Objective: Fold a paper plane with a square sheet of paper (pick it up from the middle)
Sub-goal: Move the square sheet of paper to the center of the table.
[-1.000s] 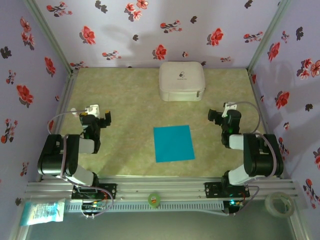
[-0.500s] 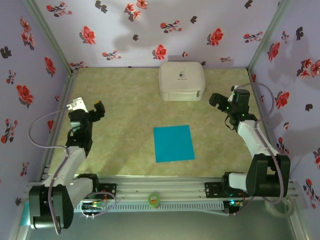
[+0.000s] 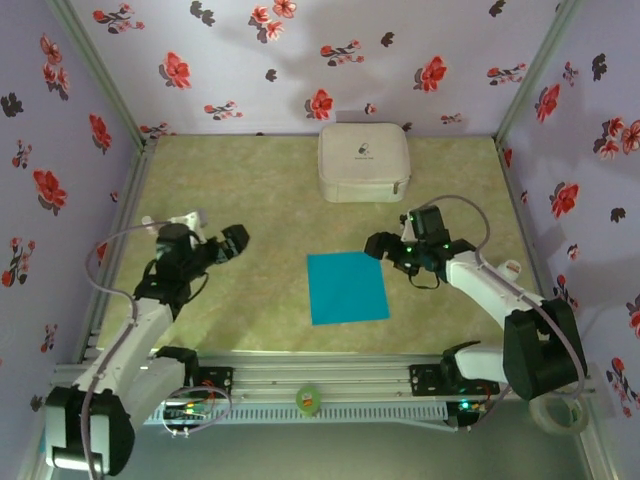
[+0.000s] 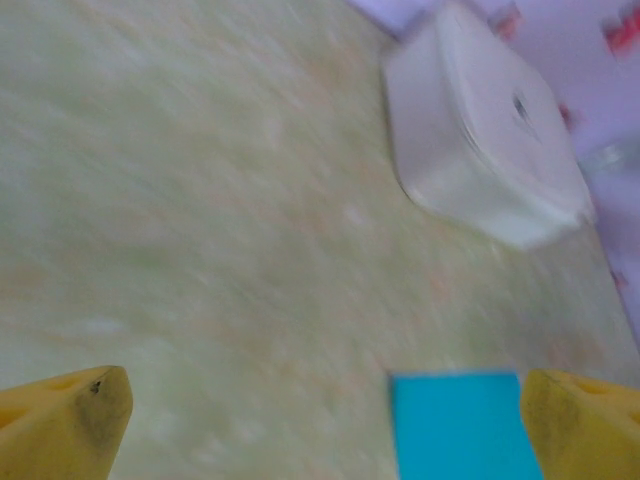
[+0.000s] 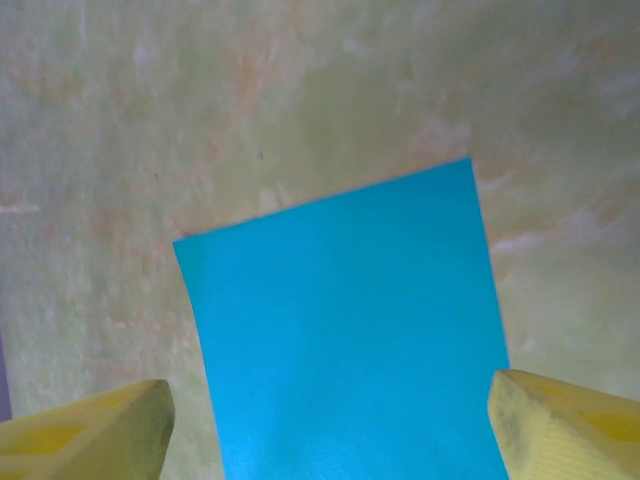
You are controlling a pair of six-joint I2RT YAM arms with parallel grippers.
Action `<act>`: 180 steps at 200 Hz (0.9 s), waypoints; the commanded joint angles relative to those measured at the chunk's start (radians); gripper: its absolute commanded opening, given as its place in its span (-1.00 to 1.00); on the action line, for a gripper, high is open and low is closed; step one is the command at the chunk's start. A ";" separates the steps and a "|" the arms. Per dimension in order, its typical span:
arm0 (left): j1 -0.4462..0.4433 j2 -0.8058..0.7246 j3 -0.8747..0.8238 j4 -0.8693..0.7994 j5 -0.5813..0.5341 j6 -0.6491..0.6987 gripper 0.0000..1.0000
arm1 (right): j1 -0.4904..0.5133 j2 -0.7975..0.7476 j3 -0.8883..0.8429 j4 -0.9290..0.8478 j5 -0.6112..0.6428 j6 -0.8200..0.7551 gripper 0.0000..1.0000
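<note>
the square sheet of paper (image 3: 347, 287) lies flat on the green mat (image 3: 250, 190), directly under and ahead of the right pincer (image 3: 378, 245). it is plain bright turquoise, with no creases and straight edges. that pincer's yellow fingers (image 5: 545, 425) stand apart, empty. the left pincer (image 3: 238, 240), also spread wide and empty, has the sheet well off to its right. the white case (image 3: 364, 162) sits beyond both.

The square sheet of paper (image 4: 455, 425) runs off both wrist views' bottom edges.
</note>
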 commanded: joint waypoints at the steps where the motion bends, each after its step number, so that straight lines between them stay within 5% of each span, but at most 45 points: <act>1: -0.145 0.056 0.046 -0.045 0.010 -0.049 0.99 | 0.072 0.010 -0.026 -0.023 0.022 0.078 0.56; 46: -0.291 0.170 0.112 -0.091 -0.111 0.001 0.99 | 0.187 0.123 -0.045 0.051 0.010 0.133 0.41; 124: -0.287 0.127 0.146 -0.113 -0.196 0.085 1.00 | 0.267 0.335 -0.026 0.150 0.083 0.281 0.28; 180: -0.269 0.107 0.193 -0.167 -0.209 0.074 0.99 | 0.358 0.463 0.025 0.306 0.205 0.558 0.23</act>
